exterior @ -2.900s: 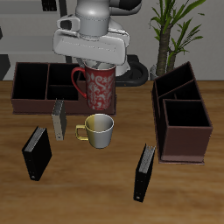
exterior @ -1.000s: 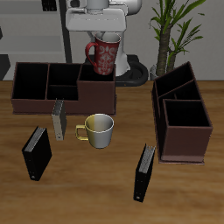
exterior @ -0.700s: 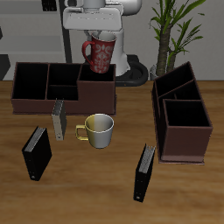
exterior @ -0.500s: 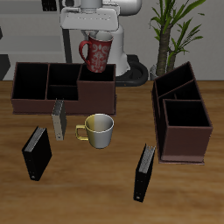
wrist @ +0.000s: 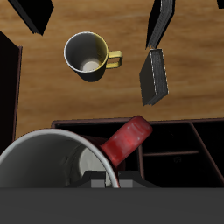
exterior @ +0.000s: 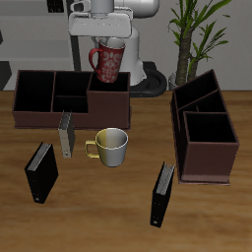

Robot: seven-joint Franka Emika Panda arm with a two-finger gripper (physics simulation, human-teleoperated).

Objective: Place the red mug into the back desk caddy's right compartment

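Observation:
The red mug [exterior: 108, 62], with a pale swirly pattern, hangs in my gripper [exterior: 110, 41], which is shut on its rim. It is held slightly tilted just above the right compartment [exterior: 108, 97] of the back desk caddy [exterior: 39, 94], a long dark-brown box. In the wrist view the red mug's grey inside [wrist: 48, 162] and red handle [wrist: 129, 140] fill the foreground. My gripper [wrist: 103, 182] sits at the rim, and the back desk caddy's dividers [wrist: 179, 144] lie below.
A cream mug with a yellow handle [exterior: 109, 147] stands in front of the caddy. Two dark books [exterior: 41, 172] [exterior: 66, 135] [exterior: 162, 194] and a grey one stand on the table. A second caddy [exterior: 205, 133] stands end-on beside a plant [exterior: 197, 30].
The red mug was lifted from the table in front of the caddy, up and back. Over the last second it shifted slightly sideways over the right compartment.

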